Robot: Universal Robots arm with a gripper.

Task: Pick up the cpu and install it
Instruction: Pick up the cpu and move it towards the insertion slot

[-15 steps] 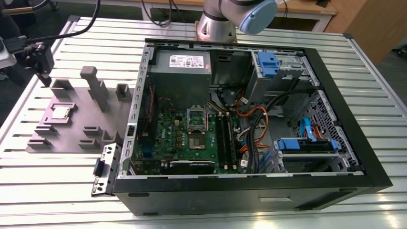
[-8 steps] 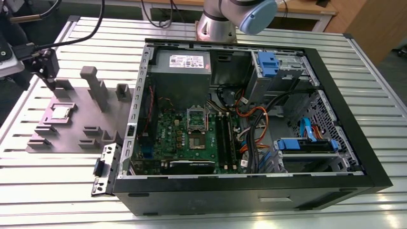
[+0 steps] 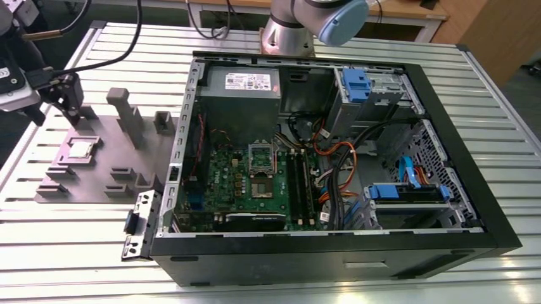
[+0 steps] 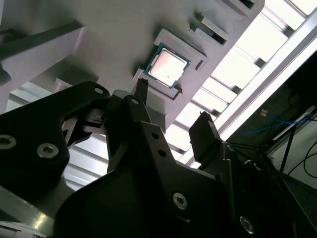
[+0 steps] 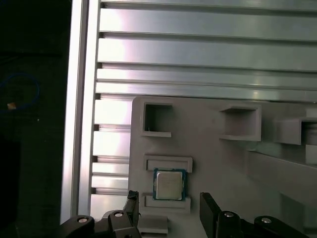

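Claw is partly open with nothing between the fingers, hanging over the grey tray close to the chip but not touching it. That chip's lying flat in a shallow pocket of the tray, silver side up. Both wrist views show you the raised lips on two sides of the pocket. The other two edges are bare, and I'd guess that's on purpose, since your fingers line up with those bare edges. The exterior view gives you what the wrist cams don't. You get the open computer case on the slatted table, just beside the tray. You also get the socket on the green board, well apart from the claw.
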